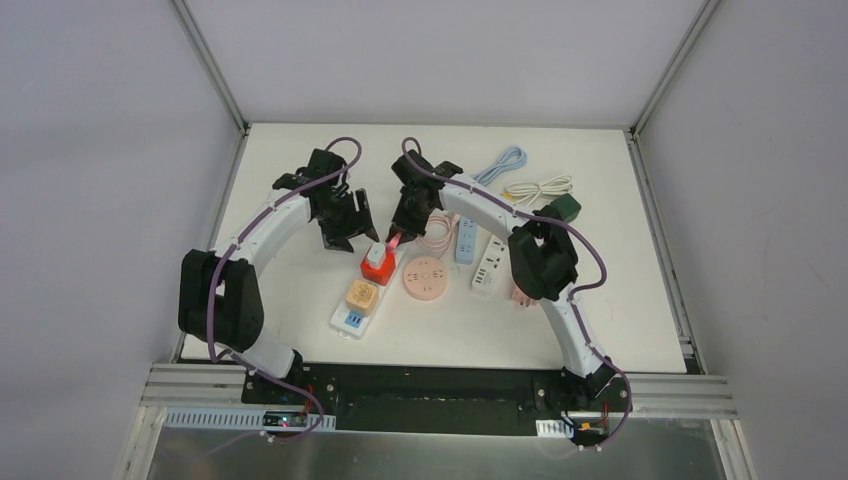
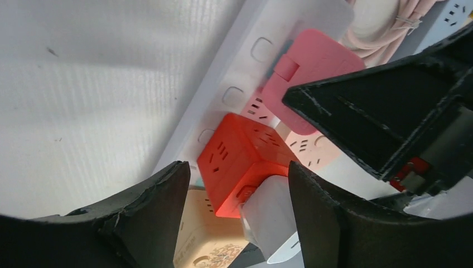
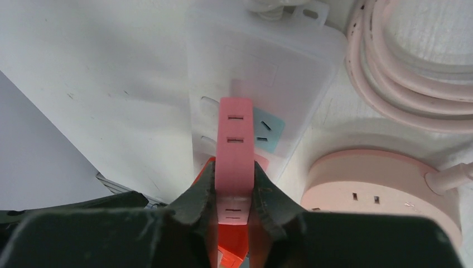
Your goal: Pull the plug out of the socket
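A white power strip (image 1: 343, 318) (image 2: 245, 67) (image 3: 251, 61) lies near the table's middle. Plugged into it are a red cube socket (image 1: 374, 270) (image 2: 240, 151) with a white plug (image 1: 376, 254) (image 2: 273, 215) on top and a beige cube (image 1: 361, 295). My left gripper (image 1: 360, 240) (image 2: 239, 170) is open and still short of the red cube and white plug. Its right finger (image 2: 323, 218) is near the white plug. My right gripper (image 1: 397, 236) (image 3: 234, 167) is shut on a pink plug (image 1: 395, 243) (image 3: 235, 134) (image 2: 312, 72) over the strip's far end.
A round pink socket (image 1: 424, 277) (image 3: 385, 184) with a coiled pink cable (image 3: 401, 84) sits right of the strip. Two more small strips (image 1: 466, 240) (image 1: 489, 265), a light blue cable (image 1: 503, 162), a white cable (image 1: 540, 187) and a green adapter (image 1: 565, 208) lie further right.
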